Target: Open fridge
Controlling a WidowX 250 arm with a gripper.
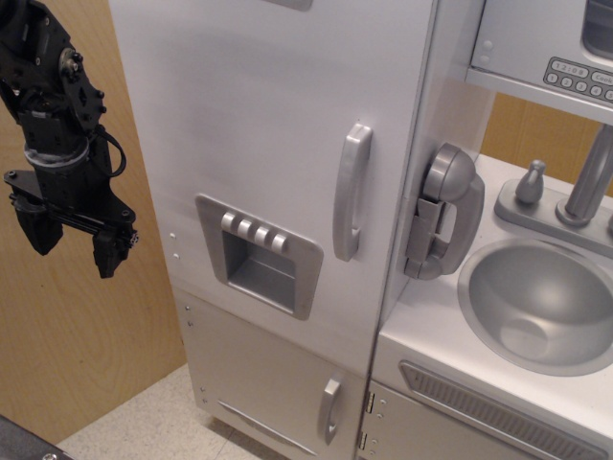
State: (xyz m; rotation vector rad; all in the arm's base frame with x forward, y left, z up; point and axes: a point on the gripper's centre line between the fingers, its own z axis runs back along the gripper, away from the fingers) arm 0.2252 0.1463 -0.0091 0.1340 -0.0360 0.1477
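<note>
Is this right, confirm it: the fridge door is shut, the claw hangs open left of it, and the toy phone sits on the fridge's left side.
Not quite. The toy phone hangs on the right side of the fridge, beside the sink, as observation.image shows. The rest holds: the door is shut and the claw hangs open to its left.

Your 1 arm (48, 91) comes in from the upper left corner, a black jointed body with exposed cables and screws, and it hangs down with its wrist pointing toward the floor. At its end your gripper (75, 244) points straight down with its 2 black fingers (108, 251) spread apart, a clear gap between them and nothing held in it. You see the left finger as a blunt dark block and the right one as a narrower ridged pad, both hanging free in the air and touching nothing.
</note>
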